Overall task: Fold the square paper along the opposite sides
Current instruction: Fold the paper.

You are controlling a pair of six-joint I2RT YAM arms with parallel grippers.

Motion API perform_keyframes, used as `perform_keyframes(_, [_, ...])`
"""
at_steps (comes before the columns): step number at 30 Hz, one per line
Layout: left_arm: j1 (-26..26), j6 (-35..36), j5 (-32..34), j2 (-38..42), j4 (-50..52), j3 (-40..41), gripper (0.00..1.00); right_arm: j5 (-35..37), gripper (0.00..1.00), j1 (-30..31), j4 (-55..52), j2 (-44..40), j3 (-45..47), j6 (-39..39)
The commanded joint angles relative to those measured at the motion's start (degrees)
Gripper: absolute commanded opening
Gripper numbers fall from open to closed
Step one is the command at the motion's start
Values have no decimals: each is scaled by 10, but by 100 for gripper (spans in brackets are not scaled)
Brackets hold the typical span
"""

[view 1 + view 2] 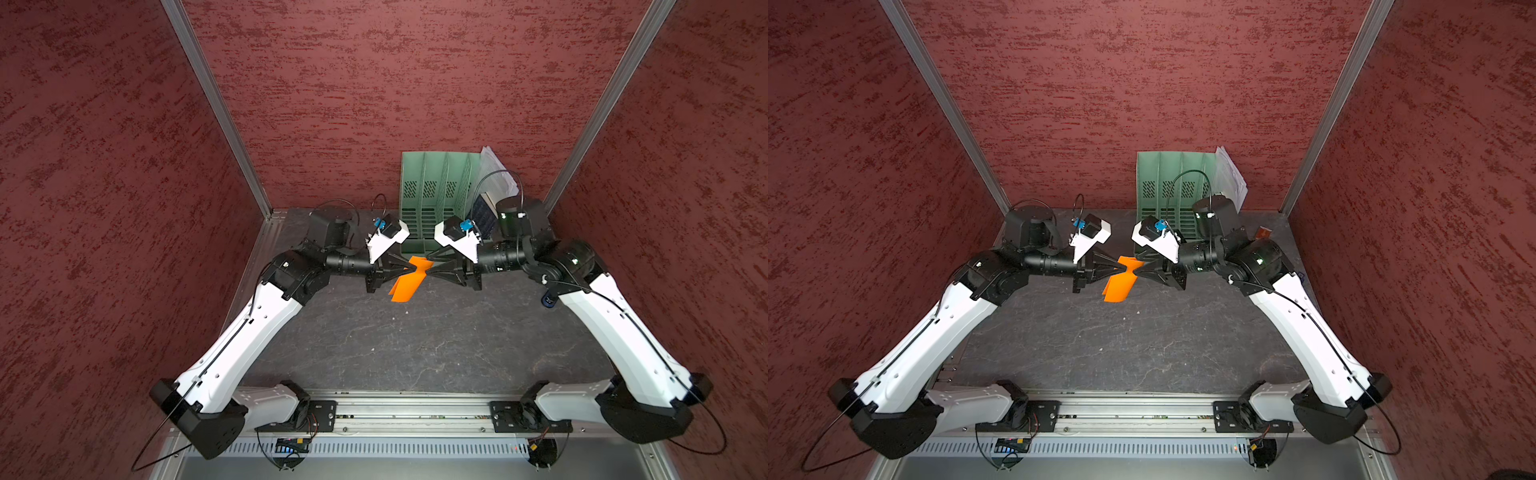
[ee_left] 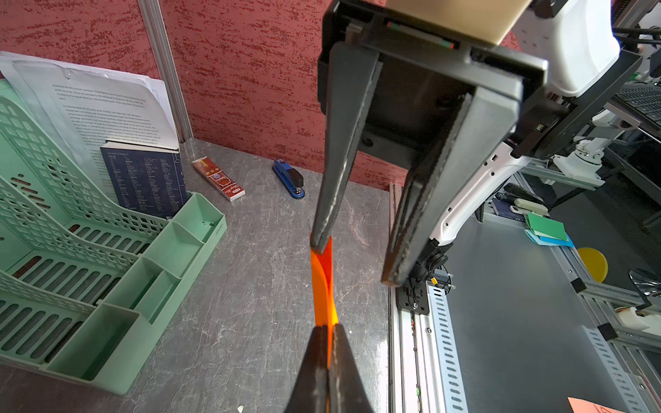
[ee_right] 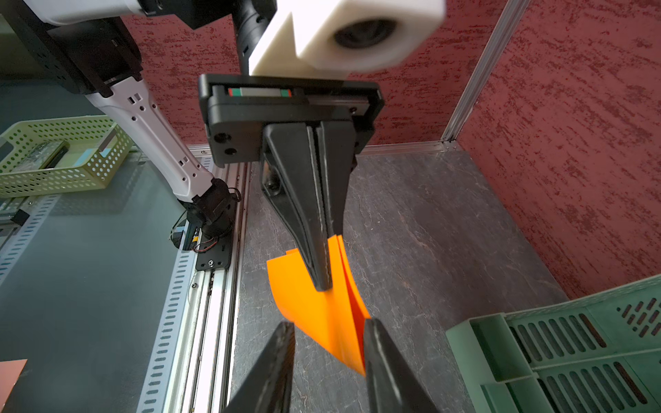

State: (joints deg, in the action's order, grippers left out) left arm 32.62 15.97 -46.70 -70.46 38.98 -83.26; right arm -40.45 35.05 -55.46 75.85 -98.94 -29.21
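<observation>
The square paper (image 1: 408, 286) is a bright orange sheet, bent double and held up off the dark tabletop, midway between my two arms in both top views. My left gripper (image 2: 327, 329) is shut on one edge of it (image 2: 323, 286). From the opposite side my right gripper (image 3: 329, 323) stands open around the sheet's other end (image 3: 311, 307). That end lies against one finger (image 3: 372, 332), and the other finger (image 3: 284, 336) stands apart. The two grippers point tip to tip (image 1: 409, 270) (image 1: 429, 272). The lower part of the paper hangs loose toward the table.
A green slotted file organizer (image 1: 436, 187) stands just behind the grippers, with white printed sheets (image 1: 496, 170) and a dark book (image 2: 143, 178) leaning at its side. A red box (image 2: 218, 178) and a blue stapler (image 2: 289, 178) lie by the red wall. A metal rail (image 1: 399, 411) runs along the front edge.
</observation>
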Motion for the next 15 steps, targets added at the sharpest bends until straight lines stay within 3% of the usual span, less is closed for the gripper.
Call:
perform_keyframes(1, [-1,7,-15,11,-10,0,3,0,36,7,6,0,4,-4])
perform_keyframes(15, [-2,8,-10,-2,-14,-8,3,-9,29,19,9,11,7,-2])
